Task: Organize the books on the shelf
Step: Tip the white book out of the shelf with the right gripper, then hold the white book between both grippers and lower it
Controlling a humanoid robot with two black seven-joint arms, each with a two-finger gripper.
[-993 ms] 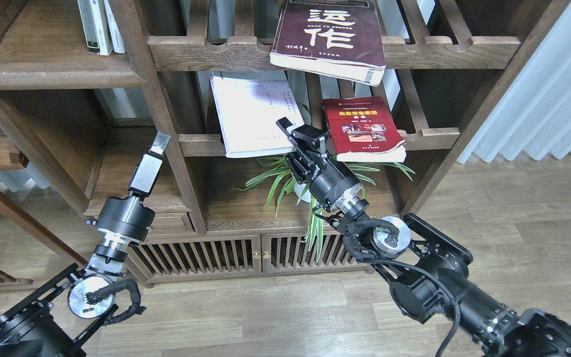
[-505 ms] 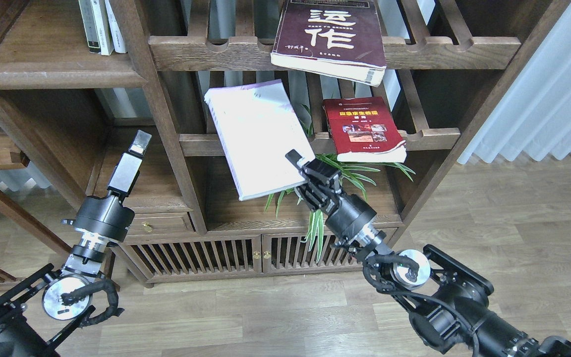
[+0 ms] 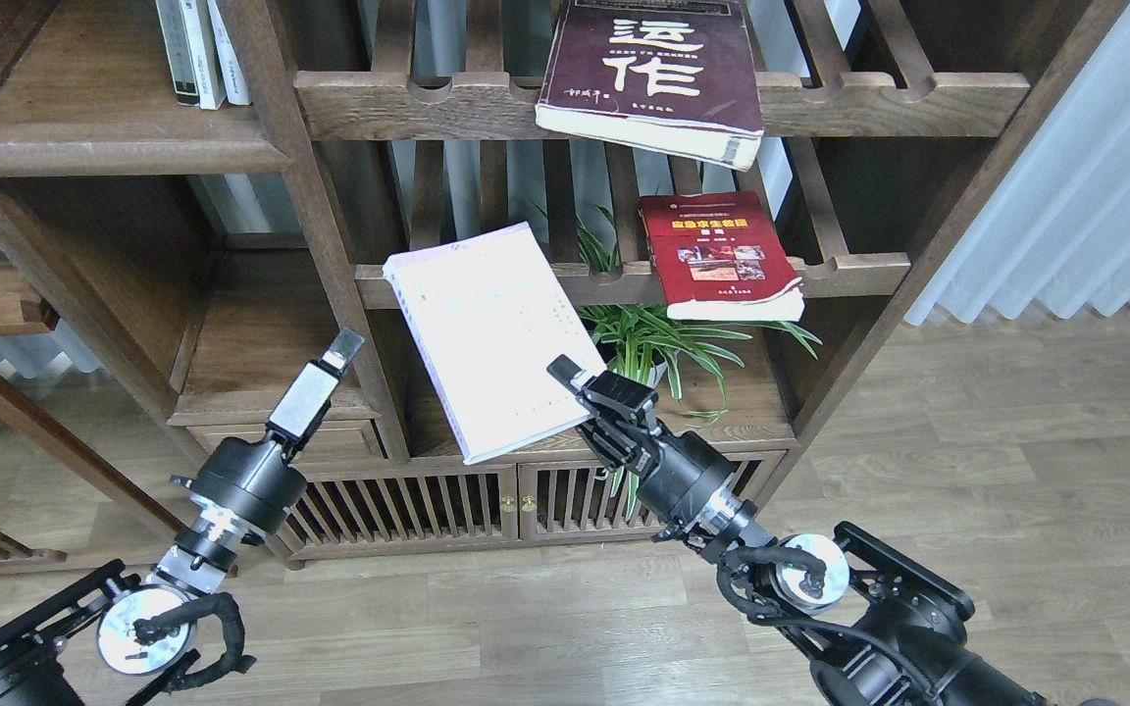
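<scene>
Since half a second earlier, your pale lavender-white book (image 3: 491, 338) had dropped lower and further out of the rack, so that it hung clear in front of the lower slatted rack (image 3: 624, 284) and the cabinet doors (image 3: 447, 505). It was tilted, its cover facing up toward you, with its lower right corner clamped in your right gripper (image 3: 580, 392). Your right arm had pulled back and down with it.

You could see the red book (image 3: 717, 255) lying flat on that lower rack, just right of where the pale one had been, its front end overhanging the rail. The maroon book (image 3: 653, 74) lay on the upper slatted rack (image 3: 663, 103), also overhanging.

Your left gripper (image 3: 330, 368) had come down and to the right, near the upright post, holding nothing; whether its fingers were apart or together, you could not tell from this angle. Behind the pale book stood a green plant (image 3: 643, 338). Thin white upright books (image 3: 197, 49) stood on the dark shelf board (image 3: 104, 147) at upper left.
</scene>
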